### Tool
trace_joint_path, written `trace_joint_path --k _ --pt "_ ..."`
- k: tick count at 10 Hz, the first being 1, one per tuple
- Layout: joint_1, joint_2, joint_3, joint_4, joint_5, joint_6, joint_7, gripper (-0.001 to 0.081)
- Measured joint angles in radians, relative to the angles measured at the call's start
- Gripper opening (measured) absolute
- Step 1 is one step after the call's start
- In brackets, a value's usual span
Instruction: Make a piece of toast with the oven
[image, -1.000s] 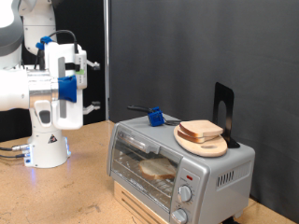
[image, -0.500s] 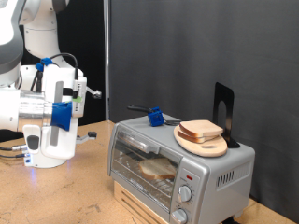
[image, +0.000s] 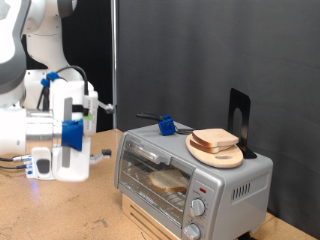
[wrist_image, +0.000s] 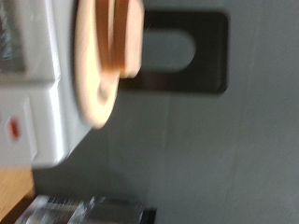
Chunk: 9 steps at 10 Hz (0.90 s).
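The silver oven (image: 190, 178) stands at the exterior view's lower right with its glass door closed. A pale slice of toast (image: 168, 182) lies on the rack behind the glass. A round wooden plate (image: 216, 154) with stacked bread slices (image: 215, 139) sits on the oven's top. It also shows, blurred, in the wrist view (wrist_image: 97, 70). My gripper (image: 97, 154) hangs at the exterior view's left, apart from the oven, pointing toward it. Nothing shows between its fingers.
A blue object (image: 166, 126) and a black upright stand (image: 238, 120) sit on the oven top; the stand also shows in the wrist view (wrist_image: 182, 51). Two round knobs (image: 198, 208) are at the oven's front right. The robot base (image: 40, 165) stands on the wooden table (image: 70, 215).
The arm has lowered the hand and swung it slightly toward the exterior view's right. The oven, toast and plate have not moved.
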<state>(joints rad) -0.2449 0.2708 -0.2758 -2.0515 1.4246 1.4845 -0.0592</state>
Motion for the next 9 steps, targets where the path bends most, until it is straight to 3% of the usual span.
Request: trace_joint_path --k 5,7,9 --pt "0.011 0.171 0.042 0.154 0.018 0.091 0.003 0.0682" --pt "0.027 0.23 0.054 0.205 0.029 0.174 0.004 0.0682" --pt "0.014 0.231 0.053 0.209 0.006 0.085 0.024 0.0682"
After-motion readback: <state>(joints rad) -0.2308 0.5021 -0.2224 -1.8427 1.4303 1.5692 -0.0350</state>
